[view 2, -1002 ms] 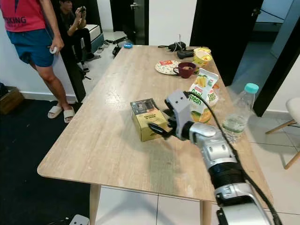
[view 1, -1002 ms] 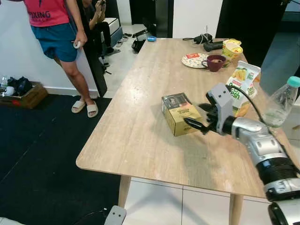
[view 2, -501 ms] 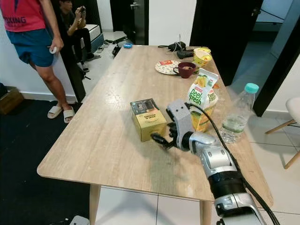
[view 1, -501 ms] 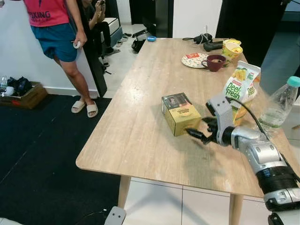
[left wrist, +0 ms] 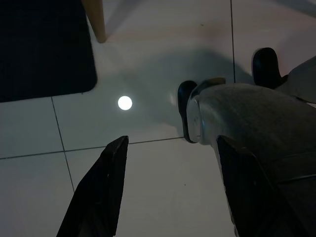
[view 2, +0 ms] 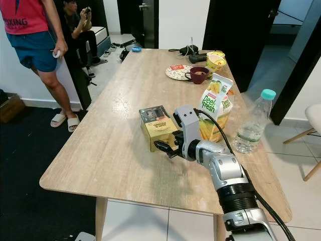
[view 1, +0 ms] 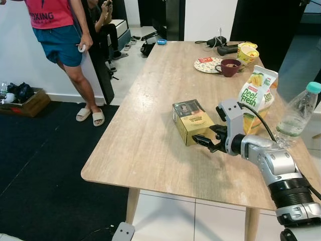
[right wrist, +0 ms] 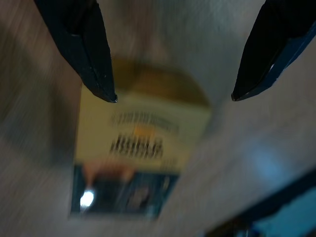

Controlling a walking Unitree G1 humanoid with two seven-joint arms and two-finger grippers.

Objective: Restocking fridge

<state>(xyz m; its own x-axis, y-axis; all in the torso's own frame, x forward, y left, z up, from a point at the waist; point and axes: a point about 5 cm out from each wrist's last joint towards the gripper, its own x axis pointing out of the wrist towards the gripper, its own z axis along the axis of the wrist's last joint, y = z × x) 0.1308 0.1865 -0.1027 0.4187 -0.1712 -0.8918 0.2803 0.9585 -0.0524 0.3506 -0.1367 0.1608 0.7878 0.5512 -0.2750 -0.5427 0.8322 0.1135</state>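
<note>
A yellow box (view 1: 193, 121) with a dark end lies flat near the middle of the wooden table (view 1: 150, 135). My right gripper (view 1: 204, 142) hovers just at the box's near right corner, its black fingers spread and holding nothing. In the right wrist view the yellow box (right wrist: 140, 140) sits blurred between and beyond the two open fingertips (right wrist: 98, 74). A Peel Fresh juice carton (view 1: 256, 95) stands upright behind the right wrist. My left gripper (left wrist: 168, 192) hangs open over the tiled floor beside my own leg.
A clear water bottle (view 1: 297, 111) with a teal cap stands at the table's right edge. A maroon mug (view 1: 230, 67), a plate (view 1: 205, 64) and a yellow cup (view 1: 248, 51) sit at the far end. A person (view 1: 60, 45) stands left of the table on a dark rug.
My right gripper moved a little toward the near edge and slightly left, to the box's near corner. The box has not moved.
</note>
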